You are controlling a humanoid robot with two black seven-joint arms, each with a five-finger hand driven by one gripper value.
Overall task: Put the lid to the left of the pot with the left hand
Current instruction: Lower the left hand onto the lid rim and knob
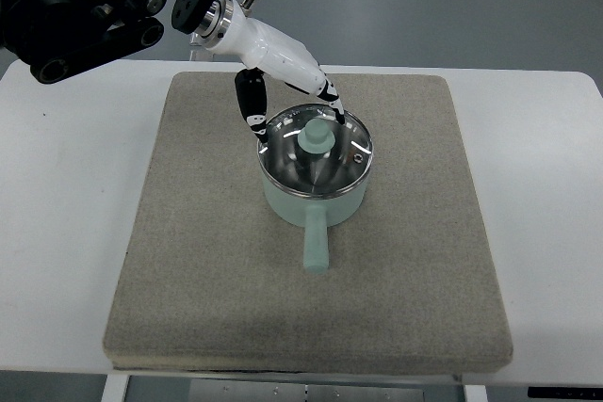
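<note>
A pale green pot (316, 197) stands on the grey mat (188, 261), its handle pointing toward the near edge. A glass lid (344, 157) with a steel rim rests on the pot, topped by a pale green knob (317, 136). My left hand (294, 110) reaches in from the upper left and hangs over the far-left rim of the lid. Its fingers (332, 101) are spread around the knob without closing on it, and the thumb (252, 105) points down beside the pot's left wall.
The mat lies on a white table (546, 185). Bare mat stretches left of the pot. The dark arm links (85, 16) cross the top left corner.
</note>
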